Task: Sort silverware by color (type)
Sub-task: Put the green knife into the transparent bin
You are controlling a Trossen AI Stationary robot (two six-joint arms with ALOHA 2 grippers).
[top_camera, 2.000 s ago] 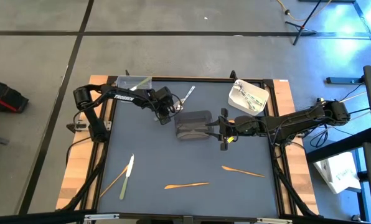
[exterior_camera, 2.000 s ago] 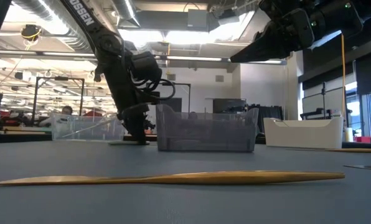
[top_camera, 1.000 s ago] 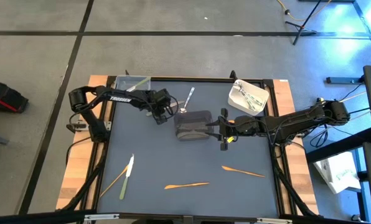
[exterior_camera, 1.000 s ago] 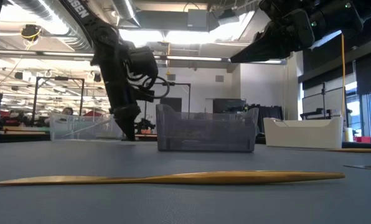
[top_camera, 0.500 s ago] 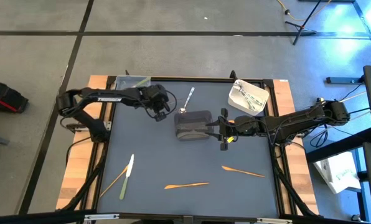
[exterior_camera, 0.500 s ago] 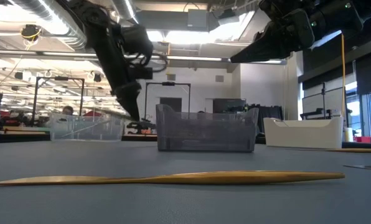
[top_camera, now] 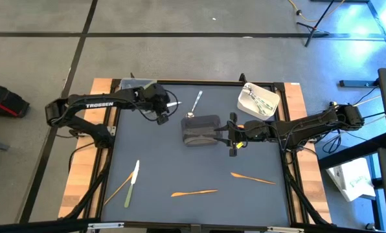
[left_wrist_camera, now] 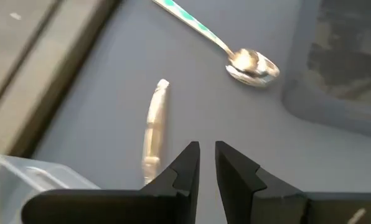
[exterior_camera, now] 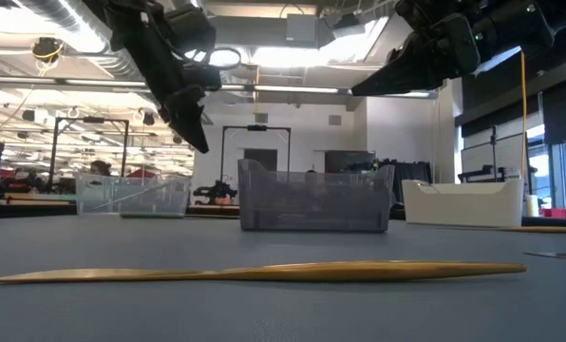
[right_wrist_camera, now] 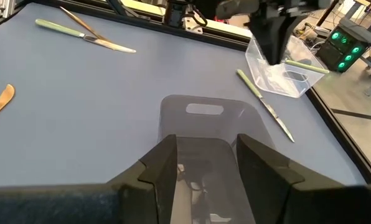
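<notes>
My left gripper (top_camera: 162,114) hangs above the table's far left part, its fingers a narrow gap apart (left_wrist_camera: 205,148) with nothing between them. Below it an olive-handled knife (right_wrist_camera: 263,102) lies flat on the mat beside the clear container (right_wrist_camera: 279,74), which holds another olive utensil. A silver spoon (left_wrist_camera: 251,65) lies just beyond, near the dark grey container (top_camera: 201,129). My right gripper (top_camera: 230,136) hovers open, raised (exterior_camera: 359,90), to the right of that container. Two orange utensils (top_camera: 194,192) (top_camera: 252,178) lie near the front edge. An olive knife (top_camera: 132,183) and a tan utensil (top_camera: 118,189) lie near left.
A white container (top_camera: 259,99) with silver utensils stands at the far right. The dark grey container sits mid-table between the two arms. The mat's middle and near right lie bare apart from the orange utensils. The wooden table edge (top_camera: 83,175) runs along the left.
My left gripper has risen from the mat beside the dark grey container and drawn back toward the table's left edge, tipping less steeply. The knife below it stays on the table. My right arm has kept still.
</notes>
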